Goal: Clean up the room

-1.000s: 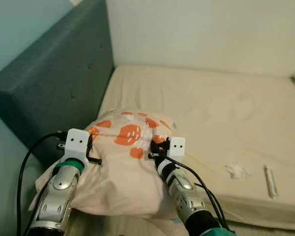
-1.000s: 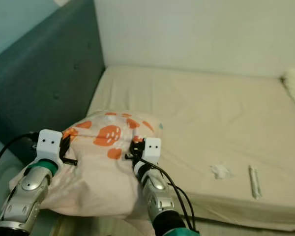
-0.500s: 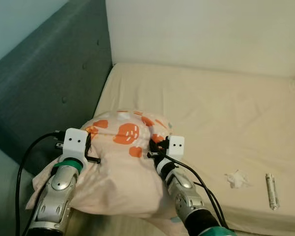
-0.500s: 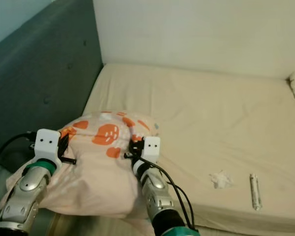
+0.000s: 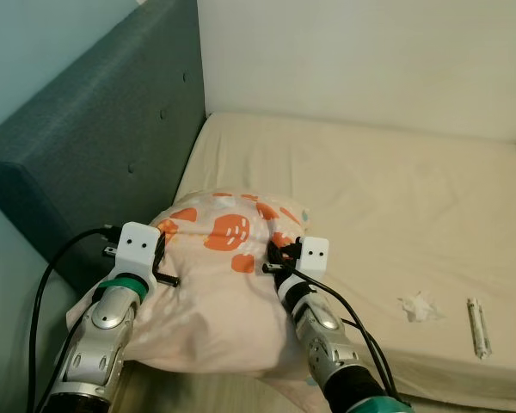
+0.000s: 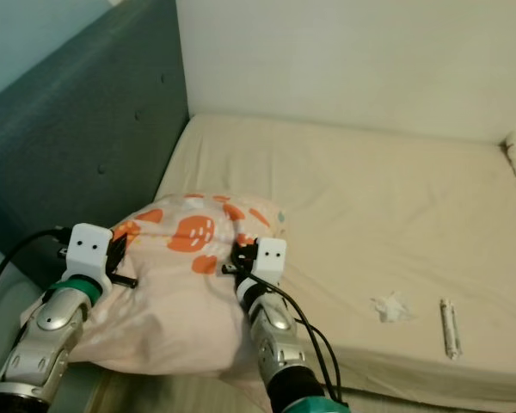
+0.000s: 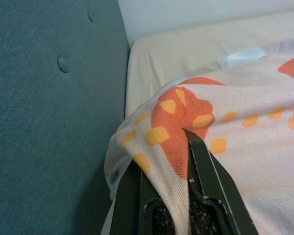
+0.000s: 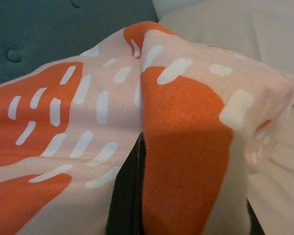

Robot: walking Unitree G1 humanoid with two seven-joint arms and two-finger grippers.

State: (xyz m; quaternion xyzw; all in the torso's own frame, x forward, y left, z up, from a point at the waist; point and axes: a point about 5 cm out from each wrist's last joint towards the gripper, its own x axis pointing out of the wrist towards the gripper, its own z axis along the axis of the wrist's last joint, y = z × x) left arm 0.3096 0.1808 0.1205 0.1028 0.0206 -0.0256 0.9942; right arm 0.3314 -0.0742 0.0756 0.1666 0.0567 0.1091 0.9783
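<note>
A pink pillow (image 5: 208, 284) with orange prints is held up over the near left corner of the bed (image 5: 370, 189). My left gripper (image 5: 159, 251) is shut on the pillow's left edge. My right gripper (image 5: 279, 252) is shut on its right edge. In the left wrist view the pillow (image 7: 225, 127) has its cloth pinched between the black fingers (image 7: 208, 171). The right wrist view shows the pillow (image 8: 181, 142) with folds of cloth draped over that gripper's fingers. The pillow hides the bed corner below it.
A dark teal padded headboard (image 5: 103, 146) runs along the left of the bed. A crumpled white tissue (image 5: 419, 305) and a small white tube (image 5: 478, 327) lie on the mattress at the right. A white wall stands behind the bed.
The camera has shifted slightly, so the bed sits a little differently in the picture. Both grippers still hold the pillow in the same way.
</note>
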